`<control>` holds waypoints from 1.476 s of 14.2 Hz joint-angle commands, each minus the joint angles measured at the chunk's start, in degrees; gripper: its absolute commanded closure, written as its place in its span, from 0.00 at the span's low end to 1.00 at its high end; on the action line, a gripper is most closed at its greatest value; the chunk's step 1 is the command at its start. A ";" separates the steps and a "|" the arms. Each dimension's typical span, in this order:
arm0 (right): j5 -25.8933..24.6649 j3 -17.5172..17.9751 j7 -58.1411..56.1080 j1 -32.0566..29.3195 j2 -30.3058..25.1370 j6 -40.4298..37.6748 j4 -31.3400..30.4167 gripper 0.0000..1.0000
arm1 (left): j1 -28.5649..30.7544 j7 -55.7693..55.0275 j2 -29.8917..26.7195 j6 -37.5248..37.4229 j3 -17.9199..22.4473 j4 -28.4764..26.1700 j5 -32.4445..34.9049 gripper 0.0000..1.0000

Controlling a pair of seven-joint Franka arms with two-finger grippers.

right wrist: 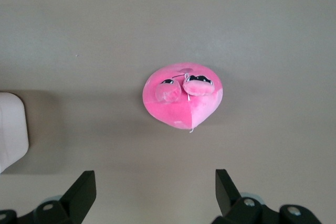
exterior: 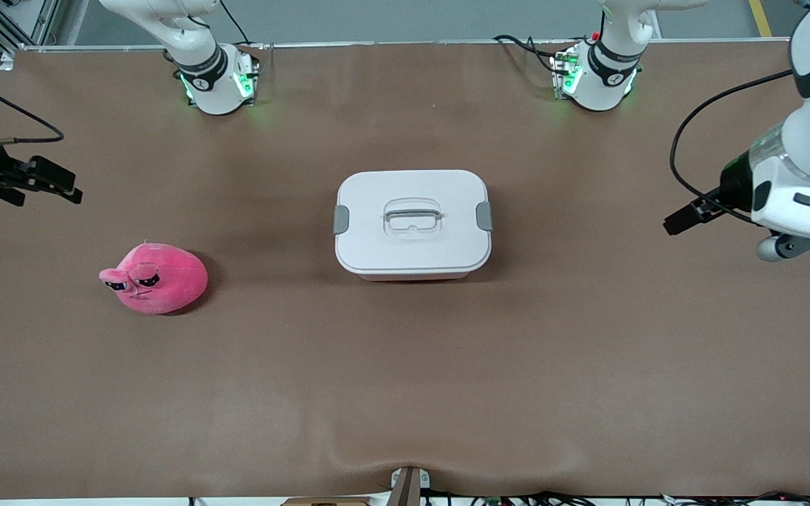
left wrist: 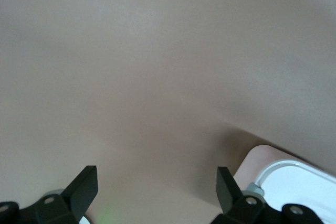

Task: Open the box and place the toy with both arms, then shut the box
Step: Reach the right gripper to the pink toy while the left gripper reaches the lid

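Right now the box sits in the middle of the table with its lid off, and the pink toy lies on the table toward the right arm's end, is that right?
Not quite: the lid is on the box, shut, with both grey clips at its ends, as the front view shows. The rest holds: the box is mid-table and the pink toy lies on the table toward the right arm's end.

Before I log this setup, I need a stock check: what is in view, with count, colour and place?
Rounded plastic box: one, white lid, grey clips, lid on, mid-table.
Round plush toy: one, hot pink, toward the right arm's end, nearer the front camera than the box.
Table: one, brown cover.
Left gripper: one, black, open, over the table's left-arm end.
Right gripper: one, black, open, over the right-arm end.
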 commanded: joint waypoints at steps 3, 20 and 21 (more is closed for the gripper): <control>-0.42 0.26 -2.28 -0.48 -0.79 8.17 -6.98 0.00 | -1.04 -9.44 1.59 0.10 -1.87 1.60 -1.09 0.00; -10.08 0.34 -14.40 2.42 8.42 31.83 -17.80 0.00 | -12.64 -40.99 7.04 4.92 -1.87 1.51 -0.29 0.00; -10.08 0.34 -16.16 2.60 9.39 32.01 -17.80 0.00 | -13.87 -43.63 7.65 5.89 -1.87 1.51 -0.21 0.00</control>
